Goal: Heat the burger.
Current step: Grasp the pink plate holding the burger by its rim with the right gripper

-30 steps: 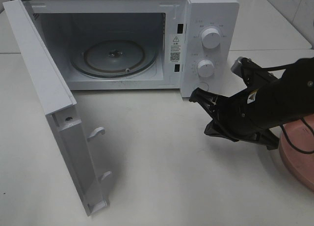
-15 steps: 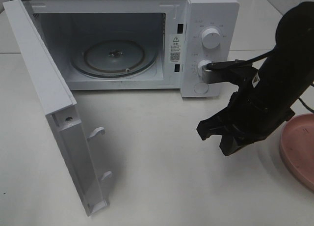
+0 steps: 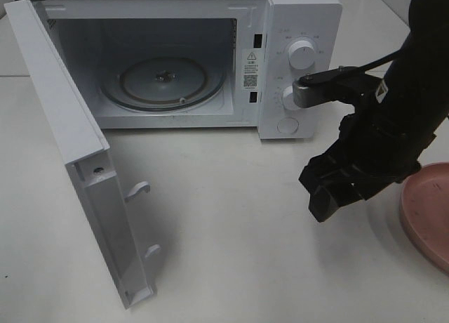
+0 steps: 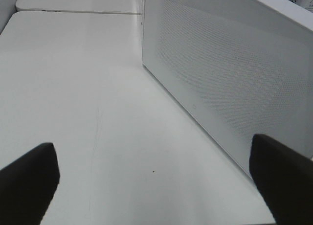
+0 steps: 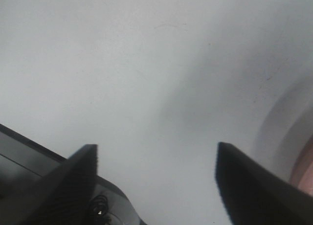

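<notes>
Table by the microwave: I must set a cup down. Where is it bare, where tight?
Bare table lies between the open door, the microwave's front and the right end effector. The glass turntable inside is bare too. Tight at the right edge, where the end effector hangs beside the pink plate.

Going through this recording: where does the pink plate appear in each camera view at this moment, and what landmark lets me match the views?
Exterior high: the pink plate is cut off by the right edge, on the white table, just right of the right gripper.
Left wrist: not in it; only table and the microwave side wall.
Right wrist: a blurred pink sliver outside one finger.
Shared landmark: the white table, in all three.
</notes>
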